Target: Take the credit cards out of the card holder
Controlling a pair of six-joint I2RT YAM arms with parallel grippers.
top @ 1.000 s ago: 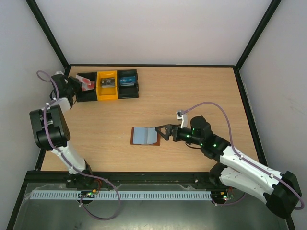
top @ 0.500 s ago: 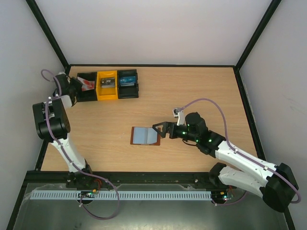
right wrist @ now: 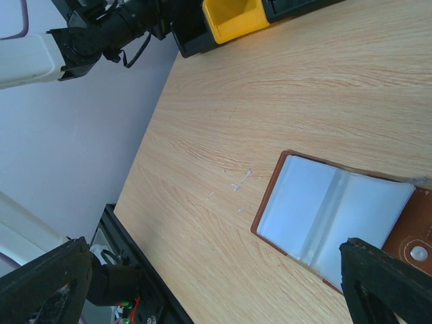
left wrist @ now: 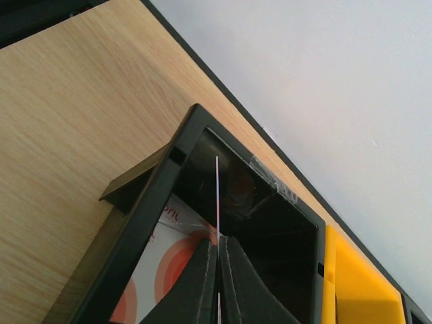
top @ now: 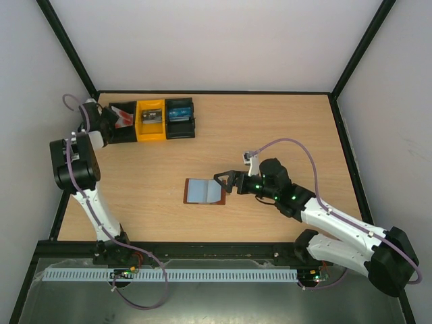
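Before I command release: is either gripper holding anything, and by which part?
Left gripper pinches a thin card, seen edge-on, by its near edge over the black bin; right gripper open, empty.

The card holder (top: 204, 192) lies spread flat near the middle of the table (top: 283, 128), with the right gripper (top: 223, 183) just to its right. Three bins (top: 150, 133) stand in a row at the far left. The left gripper (left wrist: 219, 246) sits over the leftmost one, with a credit card (left wrist: 217, 192) edge-on between its fingers.
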